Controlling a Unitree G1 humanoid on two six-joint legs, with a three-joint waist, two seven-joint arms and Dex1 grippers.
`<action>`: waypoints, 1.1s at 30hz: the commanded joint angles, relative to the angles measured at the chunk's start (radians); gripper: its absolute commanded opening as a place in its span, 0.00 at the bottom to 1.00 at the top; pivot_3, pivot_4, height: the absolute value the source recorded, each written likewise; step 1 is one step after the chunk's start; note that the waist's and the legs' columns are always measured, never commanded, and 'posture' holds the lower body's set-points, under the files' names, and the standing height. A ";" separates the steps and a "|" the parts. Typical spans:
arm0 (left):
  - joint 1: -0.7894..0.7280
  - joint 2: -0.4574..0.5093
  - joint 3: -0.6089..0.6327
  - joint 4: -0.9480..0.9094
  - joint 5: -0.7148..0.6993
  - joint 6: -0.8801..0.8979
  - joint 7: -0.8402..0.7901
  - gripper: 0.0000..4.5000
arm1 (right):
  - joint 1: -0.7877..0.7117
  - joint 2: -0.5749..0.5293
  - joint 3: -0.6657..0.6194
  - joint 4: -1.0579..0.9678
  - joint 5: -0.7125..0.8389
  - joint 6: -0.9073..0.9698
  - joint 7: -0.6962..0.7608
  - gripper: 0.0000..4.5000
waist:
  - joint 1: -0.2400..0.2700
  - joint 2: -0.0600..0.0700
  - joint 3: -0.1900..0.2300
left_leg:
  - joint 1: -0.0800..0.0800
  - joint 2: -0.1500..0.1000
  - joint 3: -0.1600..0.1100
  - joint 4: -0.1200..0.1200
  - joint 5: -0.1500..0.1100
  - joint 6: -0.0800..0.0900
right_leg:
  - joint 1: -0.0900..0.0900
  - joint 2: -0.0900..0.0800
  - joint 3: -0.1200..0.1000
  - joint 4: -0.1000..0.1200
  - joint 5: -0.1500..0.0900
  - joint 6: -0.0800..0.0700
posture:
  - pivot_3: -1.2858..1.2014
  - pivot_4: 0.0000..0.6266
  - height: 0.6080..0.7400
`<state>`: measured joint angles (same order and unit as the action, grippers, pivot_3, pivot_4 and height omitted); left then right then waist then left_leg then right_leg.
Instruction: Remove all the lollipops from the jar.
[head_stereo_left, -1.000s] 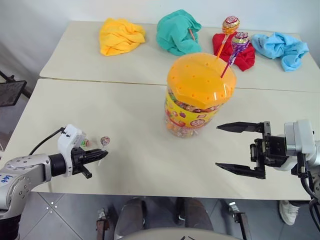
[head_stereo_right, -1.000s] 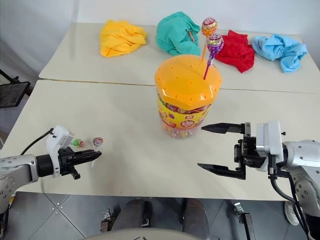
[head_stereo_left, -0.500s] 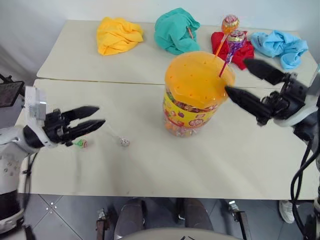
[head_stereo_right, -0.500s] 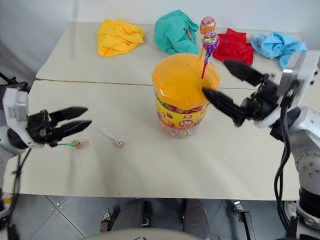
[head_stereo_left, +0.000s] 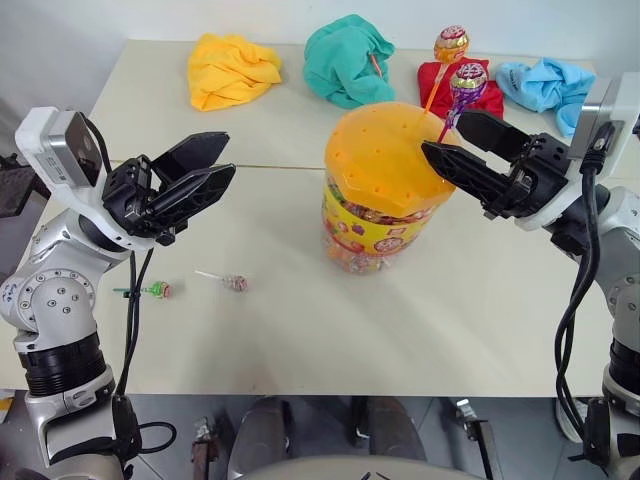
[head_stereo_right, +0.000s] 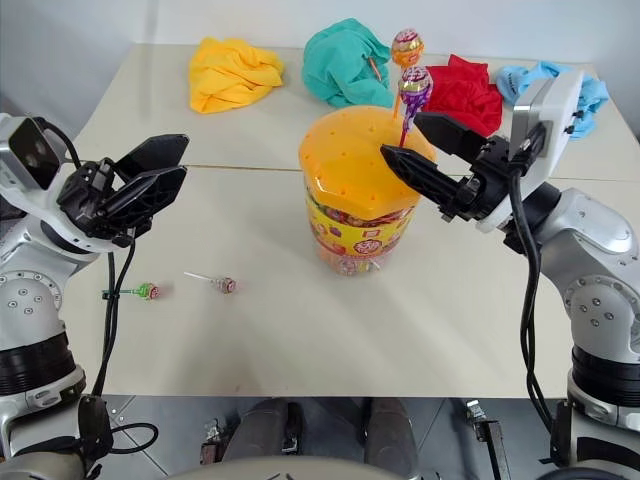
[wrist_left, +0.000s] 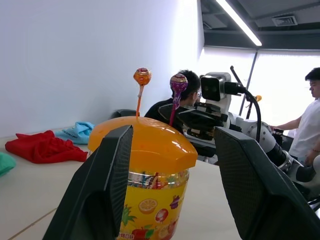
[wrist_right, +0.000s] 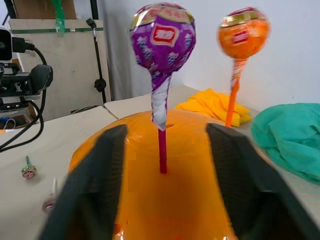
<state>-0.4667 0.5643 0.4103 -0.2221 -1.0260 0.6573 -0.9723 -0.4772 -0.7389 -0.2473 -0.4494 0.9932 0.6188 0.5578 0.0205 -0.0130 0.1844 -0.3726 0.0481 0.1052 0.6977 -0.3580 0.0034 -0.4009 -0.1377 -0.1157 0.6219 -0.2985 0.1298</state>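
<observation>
Right gripper (head_stereo_left: 462, 139) hangs over the right part of the jar's lid (head_stereo_left: 390, 158), fingers spread, one on each side of the purple lollipop's stick (wrist_right: 162, 150); no contact with the stick visible. Purple lollipop (head_stereo_left: 467, 80) and orange lollipop (head_stereo_left: 450, 44) both stand upright in holes of the lid, orange one farther back. Jar (head_stereo_left: 372, 228) sits on the front table (head_stereo_left: 480, 320) near its rear edge, about midway along it.

Left gripper (head_stereo_left: 207, 168) is raised above the left part of the front table, fingers apart, nothing between them, pointing toward the jar.

Two lollipops lie flat on the front table near its left edge: green-stick one (head_stereo_left: 155, 290) closest to the edge, white-stick one (head_stereo_left: 232, 281) just beside it toward the jar.

Rear table (head_stereo_left: 150, 110) carries four crumpled cloths in a row: yellow (head_stereo_left: 232, 70), teal (head_stereo_left: 345, 60), red (head_stereo_left: 485, 98), blue (head_stereo_left: 545, 82).
</observation>
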 joint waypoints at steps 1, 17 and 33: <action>-0.006 0.006 -0.004 -0.023 -0.019 -0.020 -0.006 0.60 | -0.003 0.000 -0.041 -0.009 0.021 -0.004 0.025 0.28 | 0.000 0.000 0.000 | 0.000 0.000 0.000 0.000 0.000 0.000 | 0.000 0.000 0.000 0.000 0.000 0.000 | 0.52 0.24 1.00; -0.028 0.102 -0.223 0.053 0.206 -0.192 -0.329 0.60 | 0.366 -0.436 -0.357 0.301 -0.153 0.132 0.194 0.01 | 0.009 -0.001 0.000 | -0.002 -0.001 0.000 -0.002 -0.001 0.001 | 0.000 0.001 0.000 -0.006 0.000 0.000 | 0.52 0.24 1.00; -0.005 0.075 -0.233 0.059 0.246 -0.249 -0.291 0.60 | 0.554 -0.405 -0.148 0.500 -0.561 -0.102 0.310 0.23 | -0.019 0.001 0.000 | 0.002 0.002 0.007 -0.001 0.000 0.000 | 0.000 0.004 0.008 -0.004 0.000 0.001 | 0.52 0.24 1.00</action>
<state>-0.4805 0.6355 0.1515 -0.1420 -0.7626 0.4051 -1.2813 0.0860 -1.1507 -0.3564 0.0460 0.4380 0.5476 0.8485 0.0020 -0.0124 0.1843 -0.3703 0.0502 0.1124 0.6965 -0.3578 0.0038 -0.4010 -0.1340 -0.1080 0.6177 -0.2981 0.1304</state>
